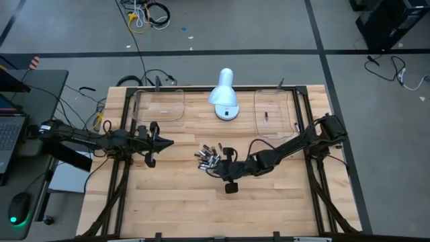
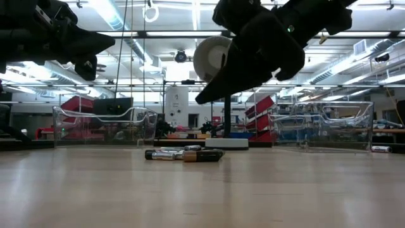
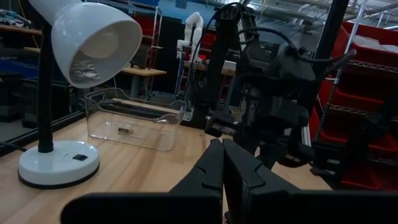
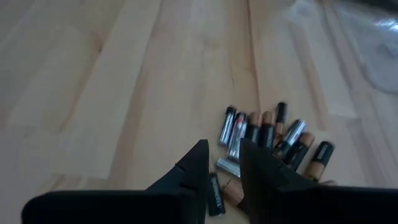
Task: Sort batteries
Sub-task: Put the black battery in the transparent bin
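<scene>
batteries [image 1: 209, 159] loose on table, one in right tray [image 1: 274, 113]

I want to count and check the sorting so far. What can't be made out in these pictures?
- Exact count of the batteries: in the right wrist view the right gripper fingers cover part of the pile; in the high view they are too small.
- Item in the right tray: too small to identify in the high view.
</scene>
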